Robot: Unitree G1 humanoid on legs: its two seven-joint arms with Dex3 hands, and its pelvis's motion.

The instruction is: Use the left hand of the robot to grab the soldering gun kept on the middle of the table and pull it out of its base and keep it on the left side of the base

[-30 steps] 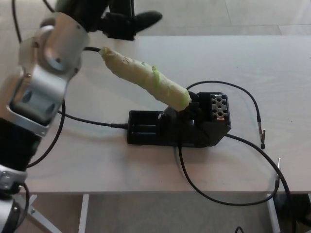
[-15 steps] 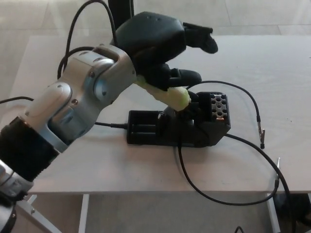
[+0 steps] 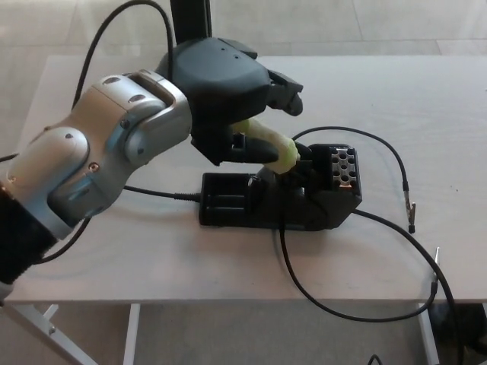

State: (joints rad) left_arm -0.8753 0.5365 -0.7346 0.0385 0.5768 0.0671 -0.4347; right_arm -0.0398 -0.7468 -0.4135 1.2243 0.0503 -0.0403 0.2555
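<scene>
Since half a second ago, my left hand (image 3: 228, 99) has come lower, still open around the soldering gun (image 3: 270, 144); before that the fingers were spread above it, and one second ago the whole green handle was free to see.

Largest in the view is the table (image 3: 426, 106), a pale wooden top that fills most of the picture. Over its 9 o'clock side comes my left forearm (image 3: 99, 160), silver and grey, rising from the 8 o'clock corner toward the centre. At its end the black hand is open over the handle of the soldering gun, with the thumb below and the fingers (image 3: 285, 90) bent over the top, so only the lower end of the yellow-green wrapping shows.

The gun is tilted, its upper end hidden under my hand and its lower end still sitting in the base (image 3: 304, 201). This black base lies near the middle of the table, a little toward 6 o'clock, with a block of round holes at its 3 o'clock end.

A thin black cable (image 3: 396, 163) loops from the base toward 3 o'clock and down past the table edge. Another cable (image 3: 152, 190) enters the base from 9 o'clock.

My right hand does not show.
</scene>
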